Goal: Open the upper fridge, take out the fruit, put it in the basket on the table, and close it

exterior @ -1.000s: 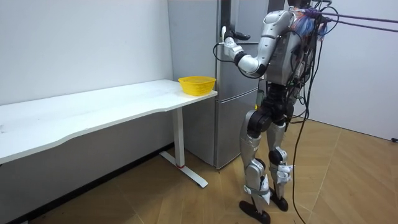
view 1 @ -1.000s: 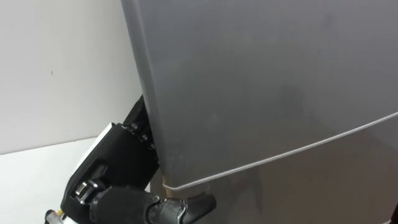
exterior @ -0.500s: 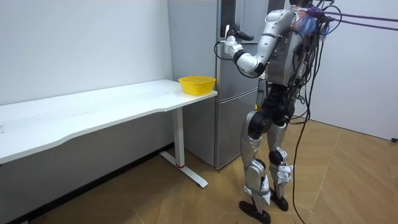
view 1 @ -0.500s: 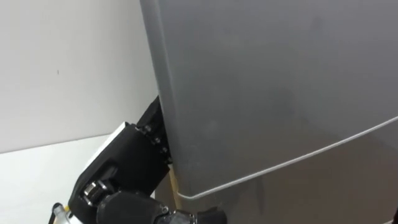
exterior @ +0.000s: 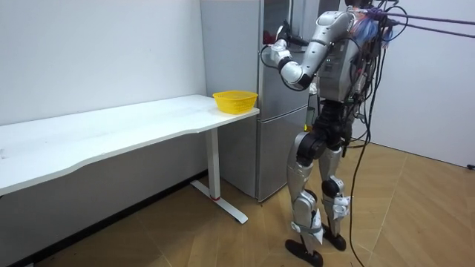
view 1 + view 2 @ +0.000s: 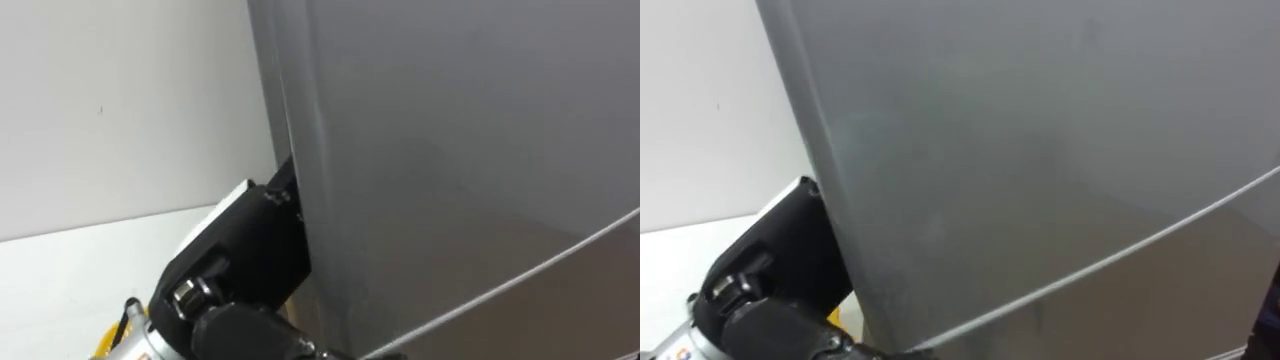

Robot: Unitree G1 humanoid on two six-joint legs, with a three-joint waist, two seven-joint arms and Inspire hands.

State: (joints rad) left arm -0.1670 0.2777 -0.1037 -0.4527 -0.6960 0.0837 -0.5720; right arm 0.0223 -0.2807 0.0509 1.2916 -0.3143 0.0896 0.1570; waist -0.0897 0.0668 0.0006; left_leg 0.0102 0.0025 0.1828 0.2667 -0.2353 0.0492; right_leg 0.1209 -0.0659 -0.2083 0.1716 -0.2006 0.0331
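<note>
The grey fridge point(image 5: 273, 119) stands right before me, and its upper door point(image 6: 450, 150) takes up most of the eye views. A thin pale seam point(image 6: 560, 250) marks where the lower door starts. My left hand point(image 6: 240, 250) comes in from the lower left and lies against the upper door's left edge, its fingers hidden behind that edge. In the room view the left hand point(image 5: 278, 41) is raised at the door's edge, and the door stands a little way out from the fridge body. A bit of the inside of the fridge, with something red in it, shows through the gap.
A long white table point(image 5: 111, 133) runs along the wall to my left, its end next to the fridge. A yellow basket point(image 5: 234, 100) stands on that end. The white wall point(image 6: 120, 110) is behind the table. I stand upright on a wooden floor.
The upper door's left edge has swung outward and rightward in the eye view. My left hand has moved with it, drawing back toward my body in the room view.
</note>
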